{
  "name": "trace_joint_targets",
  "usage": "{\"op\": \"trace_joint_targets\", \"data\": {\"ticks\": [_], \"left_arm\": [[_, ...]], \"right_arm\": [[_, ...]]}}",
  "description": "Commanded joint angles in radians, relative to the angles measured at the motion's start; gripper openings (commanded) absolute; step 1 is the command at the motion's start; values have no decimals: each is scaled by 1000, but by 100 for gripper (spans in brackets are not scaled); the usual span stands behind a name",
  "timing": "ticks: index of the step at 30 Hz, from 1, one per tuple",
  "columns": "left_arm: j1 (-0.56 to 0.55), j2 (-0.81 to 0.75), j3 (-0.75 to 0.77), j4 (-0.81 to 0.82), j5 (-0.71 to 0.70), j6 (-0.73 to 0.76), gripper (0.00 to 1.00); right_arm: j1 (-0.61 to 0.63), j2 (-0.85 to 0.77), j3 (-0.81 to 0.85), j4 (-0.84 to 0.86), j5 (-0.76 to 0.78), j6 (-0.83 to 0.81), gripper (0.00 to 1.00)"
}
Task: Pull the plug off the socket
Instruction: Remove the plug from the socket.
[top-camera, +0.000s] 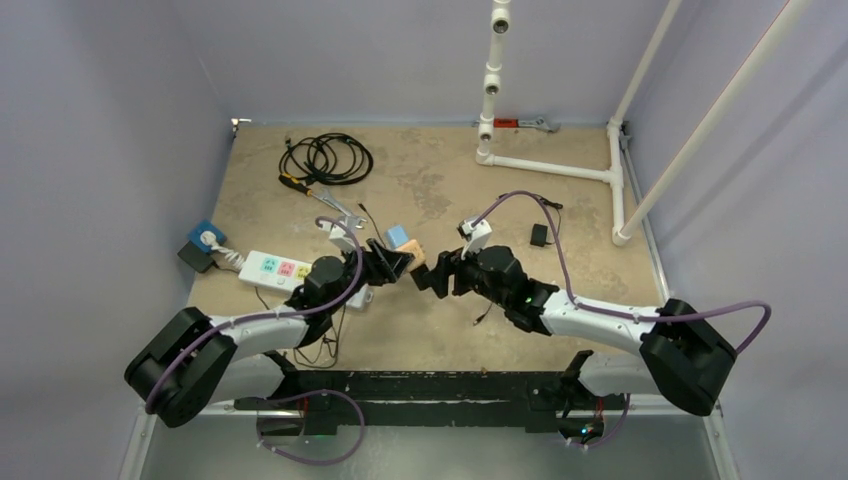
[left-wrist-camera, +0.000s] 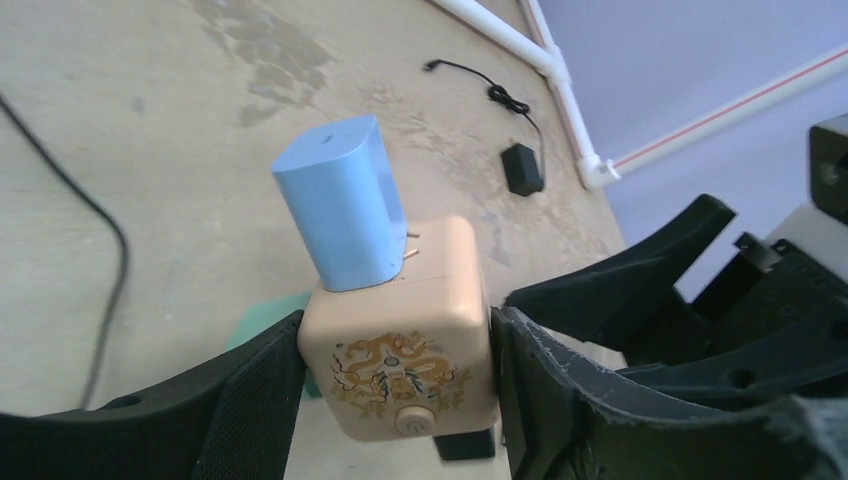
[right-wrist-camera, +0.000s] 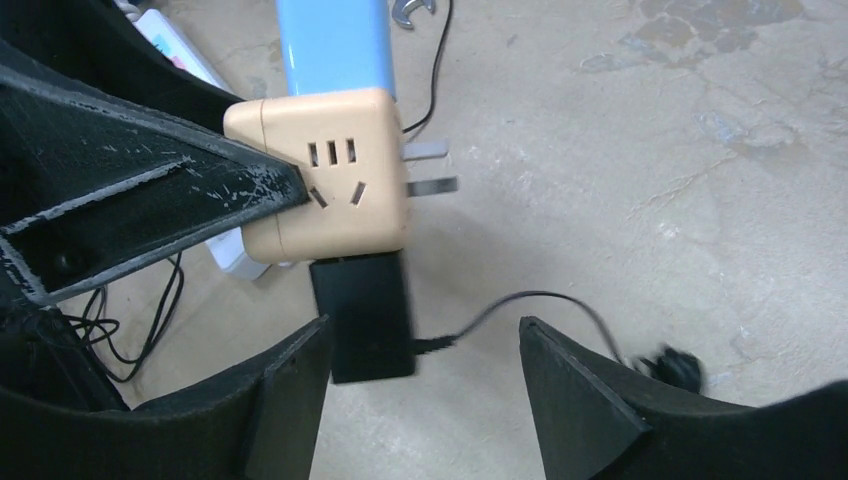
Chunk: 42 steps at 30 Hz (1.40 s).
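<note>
Beige cube socket (top-camera: 416, 256) clamped in left gripper (top-camera: 398, 262), held above the table (top-camera: 430, 180) at mid-table.
Top view: right gripper (top-camera: 428, 276) faces it tip to tip. Left wrist view: 2 fingers (left-wrist-camera: 255, 390) press opposite sides of the cube; blue plug (left-wrist-camera: 340, 205) sits tilted on top, prongs partly exposed. Right wrist view: black plug (right-wrist-camera: 365, 320) sits in the face opposite the blue one, between the right jaws, which stand wide and are not closed on it.

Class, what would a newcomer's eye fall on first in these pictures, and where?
Centre stage, the left tool clamps a beige cube socket; a blue plug sits tilted on one face, prongs showing. A black plug sticks from the opposite face, between the open fingers of the right tool.
</note>
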Motion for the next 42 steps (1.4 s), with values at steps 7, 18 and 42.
{"op": "trace_joint_targets", "data": {"ticks": [7, 18, 42], "left_arm": [[7, -21, -56, 164, -84, 147, 0], [8, 11, -93, 196, -145, 137, 0], [7, -22, -125, 172, -217, 102, 0]], "right_arm": [[41, -14, 54, 37, -21, -28, 75], [111, 136, 96, 112, 5, 191, 74], [187, 486, 295, 177, 39, 299, 63]]}}
